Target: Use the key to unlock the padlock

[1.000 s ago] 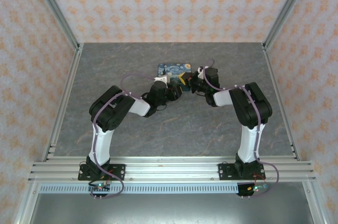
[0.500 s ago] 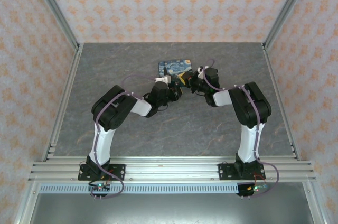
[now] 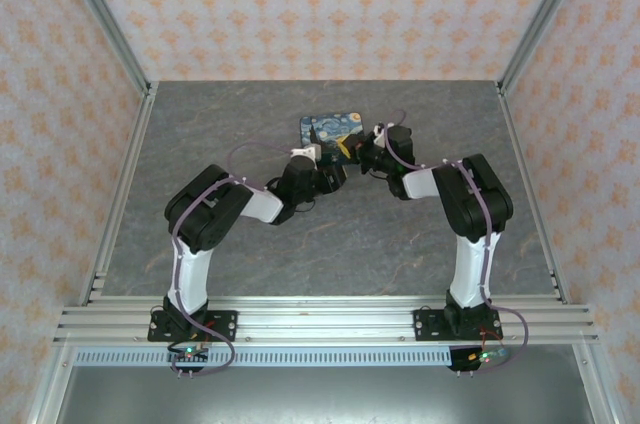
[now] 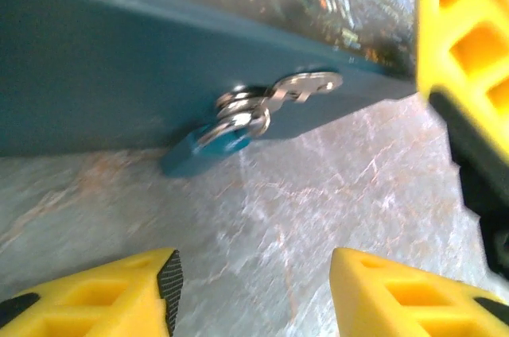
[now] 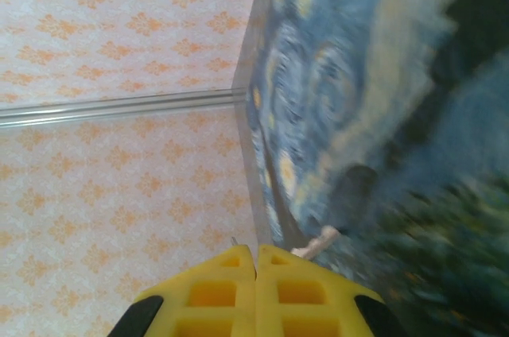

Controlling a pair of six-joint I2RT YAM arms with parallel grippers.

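Note:
The padlock (image 4: 205, 151), a small dark blue body on a silver shackle, hangs from the metal hasp (image 4: 306, 83) on the front wall of the blue painted box (image 3: 333, 129). My left gripper (image 4: 253, 289) is open just in front of the padlock, both yellow fingers apart over the stone floor, touching nothing. My right gripper (image 5: 256, 261) is shut beside the box's top edge. A thin pale metal piece, which I take for the key (image 5: 316, 243), sticks out by its fingertips. In the top view the right gripper (image 3: 347, 150) sits at the box's front right corner.
The box stands mid-table toward the back, on a grey marbled tabletop (image 3: 330, 234). Patterned walls and aluminium posts (image 3: 108, 29) enclose the space. The right gripper's yellow finger (image 4: 465, 43) crowds the left wrist view's right side, close to the hasp.
The left arm's elbow has swung slightly to the left. The right gripper has edged a little closer to the box. The left gripper has opened wider; the right one stays shut.

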